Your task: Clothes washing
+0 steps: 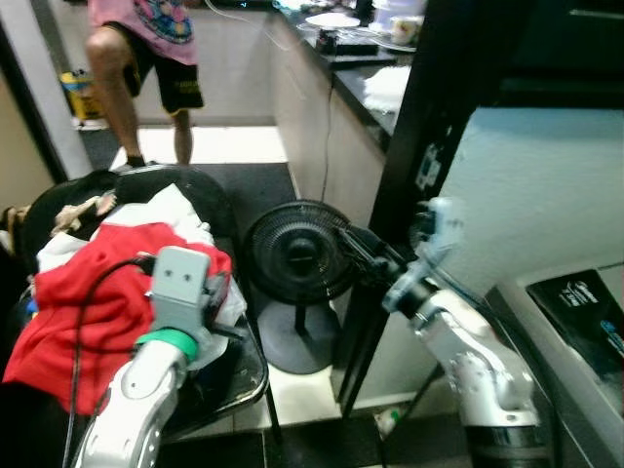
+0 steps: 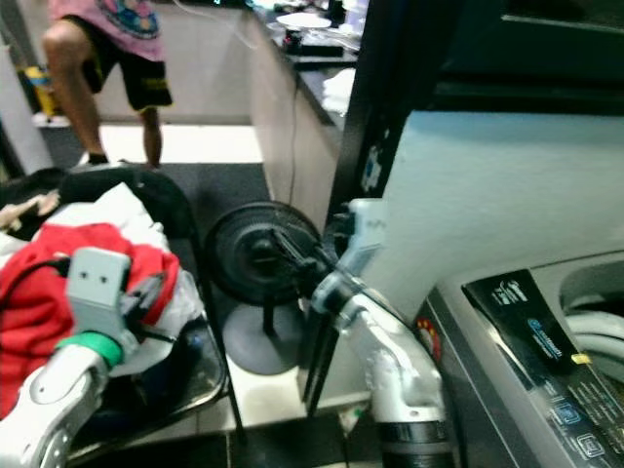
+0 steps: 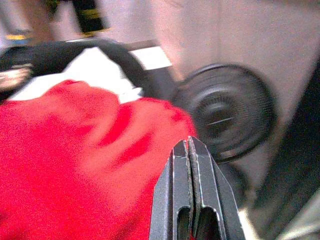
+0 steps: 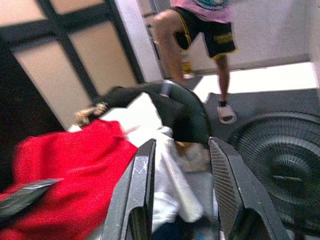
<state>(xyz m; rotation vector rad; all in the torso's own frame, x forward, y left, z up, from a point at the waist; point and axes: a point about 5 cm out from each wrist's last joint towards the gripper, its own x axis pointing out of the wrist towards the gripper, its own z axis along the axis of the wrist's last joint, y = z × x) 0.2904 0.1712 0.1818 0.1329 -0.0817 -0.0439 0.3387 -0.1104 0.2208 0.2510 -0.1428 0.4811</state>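
Two claws over the laundry, nothing picked up yet

Two arms are raised before a black chair (image 1: 210, 185) heaped with clothes. The red garment (image 1: 83, 292) lies on top of the pile, with white cloth (image 1: 180, 210) beside and under it. The left claw (image 3: 190, 150) hovers just above the red cloth with its fingers pressed together, gripping nothing. The right claw (image 4: 180, 165) points toward the same pile from the side of the standing fan (image 1: 297, 255), its fingers spread wide and empty.

The step in hand looks like the pick-up: getting a garment off the chair so it can go into the washing machine (image 2: 546, 361), which stands at the robot's right. Next, I judge, the left claw would need to part its fingers and come down into a fold of the red cloth.

The machine's drum is cut off at the picture edge, so whether it holds anything cannot be told. The lower clothes in the pile are buried. A person (image 1: 146, 58) stands beyond the chair, seen from the waist down.
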